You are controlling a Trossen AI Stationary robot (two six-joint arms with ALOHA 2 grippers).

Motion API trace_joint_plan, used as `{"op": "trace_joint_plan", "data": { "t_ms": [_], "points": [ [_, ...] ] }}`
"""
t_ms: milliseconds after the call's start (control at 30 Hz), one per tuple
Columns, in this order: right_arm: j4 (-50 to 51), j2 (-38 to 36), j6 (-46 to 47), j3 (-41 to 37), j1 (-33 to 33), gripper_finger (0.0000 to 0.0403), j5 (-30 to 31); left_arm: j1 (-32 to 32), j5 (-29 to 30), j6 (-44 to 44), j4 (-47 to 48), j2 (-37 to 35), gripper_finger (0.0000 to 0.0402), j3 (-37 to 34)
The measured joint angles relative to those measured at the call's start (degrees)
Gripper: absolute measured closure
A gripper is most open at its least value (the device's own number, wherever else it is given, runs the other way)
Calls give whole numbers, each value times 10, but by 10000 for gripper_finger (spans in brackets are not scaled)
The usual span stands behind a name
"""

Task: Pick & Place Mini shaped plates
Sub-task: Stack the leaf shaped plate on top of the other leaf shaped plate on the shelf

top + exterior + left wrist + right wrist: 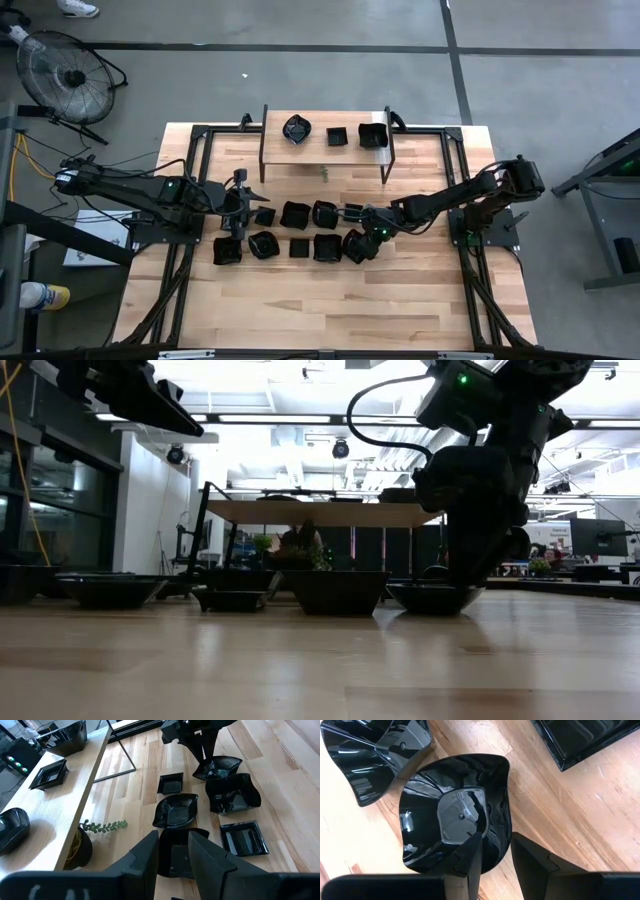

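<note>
The right pincer [492, 852] straddles the rim of a rounded plate [455, 815] on the tabletop [560, 810], fingers slightly parted. The left pincer [172, 857] hovers, narrowly open and empty, above a square plate [176, 857].

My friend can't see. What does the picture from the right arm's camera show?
The right gripper hangs open over a shiny black dish, one finger inside its rim and one outside. Two more black dishes lie nearby on the wooden table.
</note>
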State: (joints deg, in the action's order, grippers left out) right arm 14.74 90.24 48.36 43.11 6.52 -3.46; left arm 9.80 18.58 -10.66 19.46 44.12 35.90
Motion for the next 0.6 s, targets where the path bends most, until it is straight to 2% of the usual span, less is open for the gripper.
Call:
{"op": "trace_joint_plan", "data": {
  "t_ms": [333,600],
  "points": [
    [1,0,0,0,0,310,-1,0,0,0,0,0,299,0],
    [1,0,-5,0,0,356,-2,0,0,0,0,0,299,0]
  ]
}}
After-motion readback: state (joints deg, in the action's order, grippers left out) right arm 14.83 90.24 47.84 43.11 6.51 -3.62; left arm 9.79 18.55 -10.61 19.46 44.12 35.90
